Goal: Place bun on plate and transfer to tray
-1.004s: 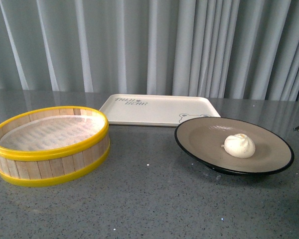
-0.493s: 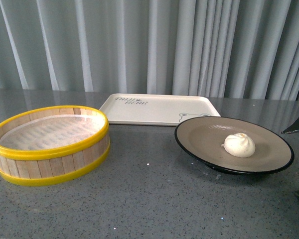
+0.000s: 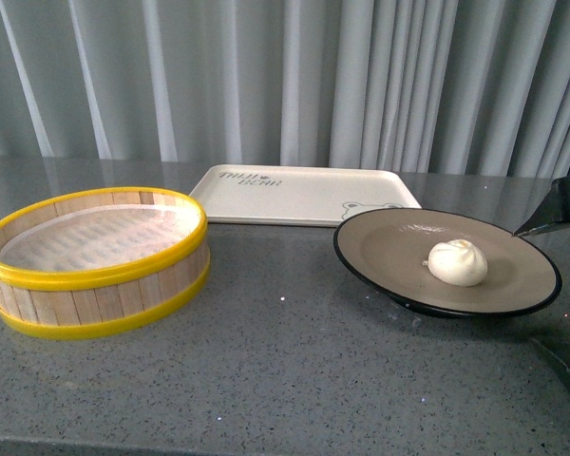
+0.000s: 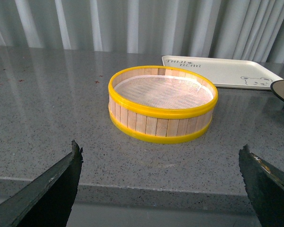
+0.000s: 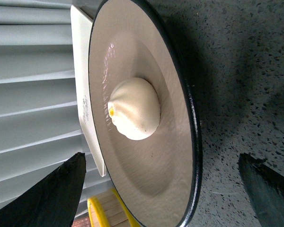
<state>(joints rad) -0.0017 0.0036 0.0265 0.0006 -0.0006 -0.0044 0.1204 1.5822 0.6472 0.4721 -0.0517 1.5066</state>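
Note:
The cream-white bun [image 3: 458, 262] lies right of centre on the black-rimmed plate [image 3: 389, 249], which stands on the grey counter. The cream tray [image 3: 294, 195] lies behind the plate and is bare. One dark finger [image 3: 562, 207] of my right gripper shows at the right edge, beside the plate's far right rim. In the right wrist view the right gripper [image 5: 161, 158] is open with its jaws wide, one on each side of the plate's rim [image 5: 191, 123], and the bun [image 5: 135, 109] lies beyond them. My left gripper [image 4: 160, 147] is open and empty at the counter's front edge.
A round wooden steamer [image 3: 95, 256] with yellow rims stands at the left, lined with white paper; it also shows in the left wrist view [image 4: 161, 101]. A grey curtain hangs behind the counter. Bare counter lies between the steamer and the plate.
My right gripper's finger has come further into the front view from the right edge, toward the plate. The bun, plate, tray and steamer have not moved.

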